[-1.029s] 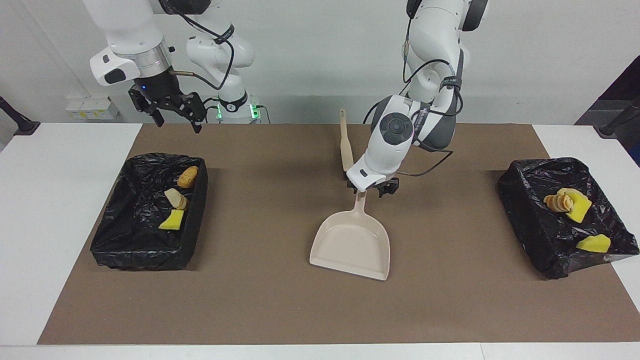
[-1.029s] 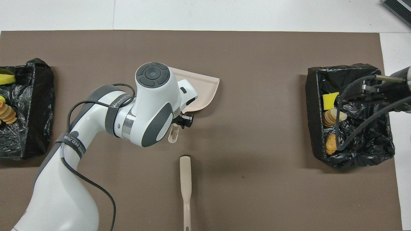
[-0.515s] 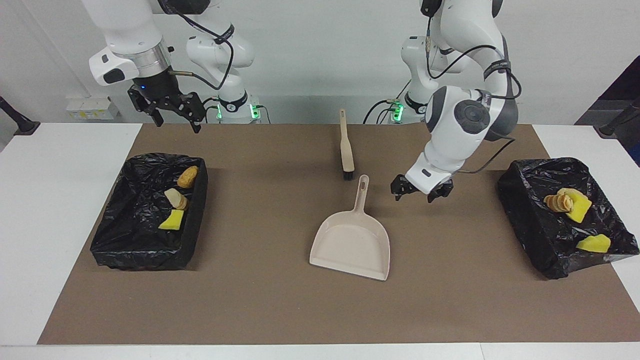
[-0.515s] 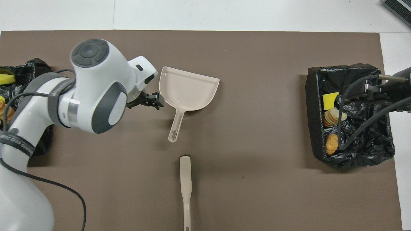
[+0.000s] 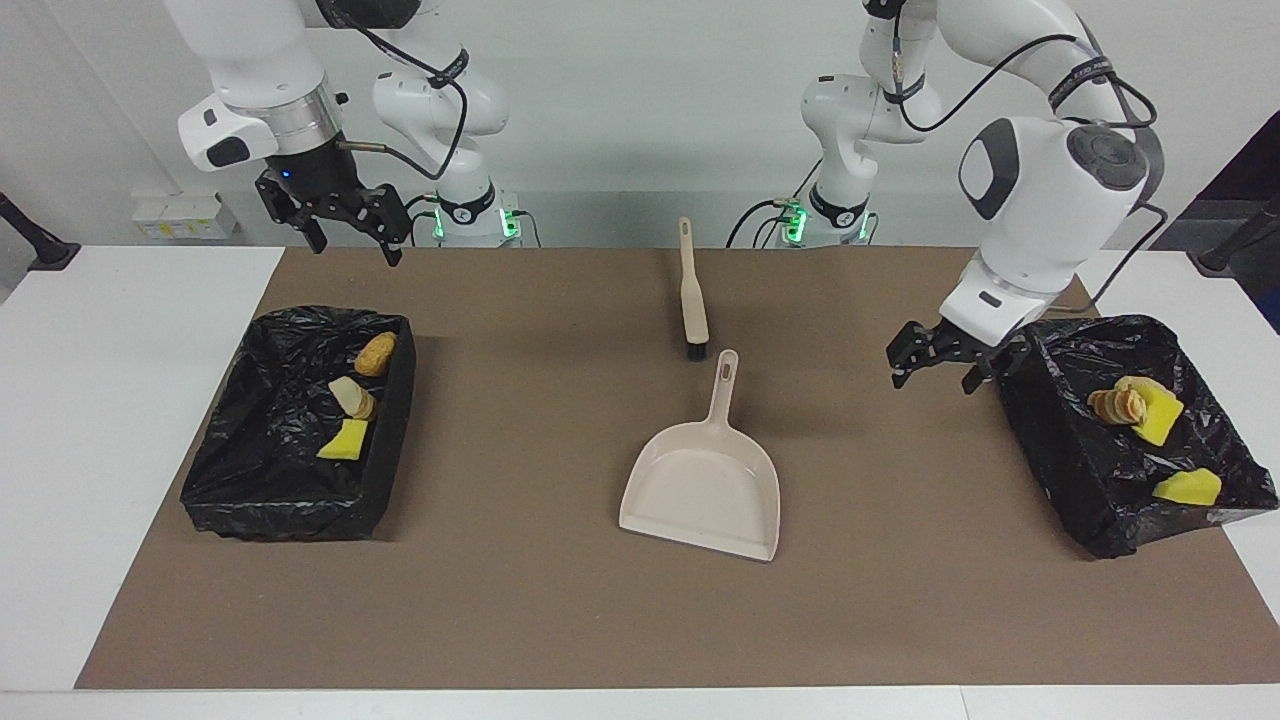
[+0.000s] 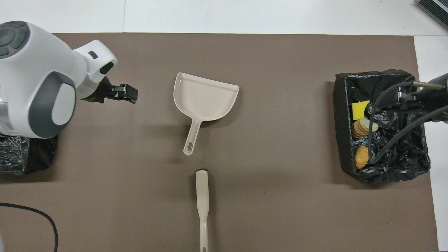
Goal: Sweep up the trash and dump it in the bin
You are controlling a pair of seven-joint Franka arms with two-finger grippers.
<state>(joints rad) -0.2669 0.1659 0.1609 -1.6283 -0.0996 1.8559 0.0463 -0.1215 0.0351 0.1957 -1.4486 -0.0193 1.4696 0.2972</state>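
With the trash chunks [image 5: 350, 425] sitting in both black-lined bins [image 5: 290, 500], the empty beige plastic dustpan [image 5: 705, 490] lies mid-frame, handle pointing up-frame; open left gripper [image 5: 945, 362] is nearer, right gripper [image 5: 345, 232] open, waiting upper left.

Bright, even light, likely from ceiling lamps. Soft short shadows under dustpan [image 5: 702, 480], brush [image 5: 692, 292] and both bins. Faint dark patch on brown mat [image 5: 560, 610] below raised left arm. Small sheen on black bin liner [image 5: 1130, 500]. White arm shells slightly overexposed. Both views sharp, no motion blur; edges barely distorted
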